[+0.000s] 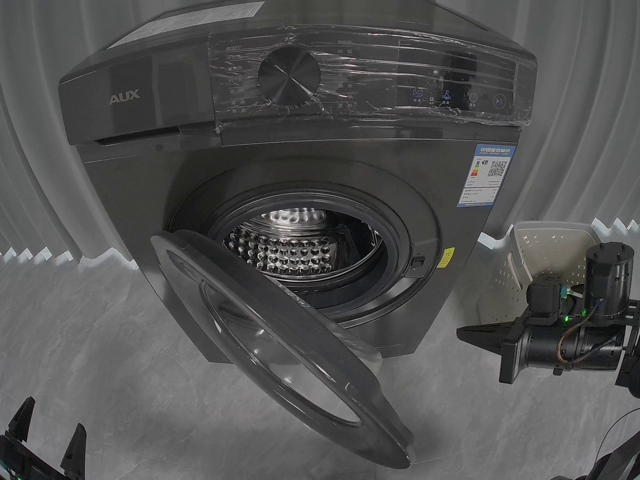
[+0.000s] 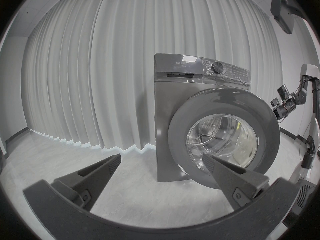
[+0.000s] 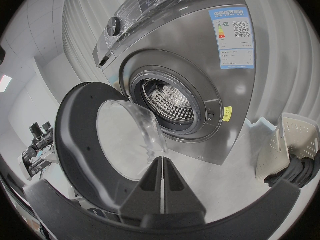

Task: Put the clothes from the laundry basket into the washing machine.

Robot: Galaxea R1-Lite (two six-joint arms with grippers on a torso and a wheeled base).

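Washing machine (image 1: 200, 168) door (image 1: 280, 348) is only partly open, drum (image 1: 300, 251) bare. Dark clothes (image 3: 296, 170) drape over the laundry basket (image 3: 298, 139) rim, just right of the machine. Right gripper (image 3: 162, 160) fingers are pressed together, empty; left gripper (image 2: 161, 159) fingers are spread. Best to keep the right fingers shut and push the door further open first.

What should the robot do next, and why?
Probably move the shut right gripper to the door and push the door wider open. The washer door is only partly open and the drum looks empty, that gripper is shut on nothing, and a dark garment hangs over the basket's rim.
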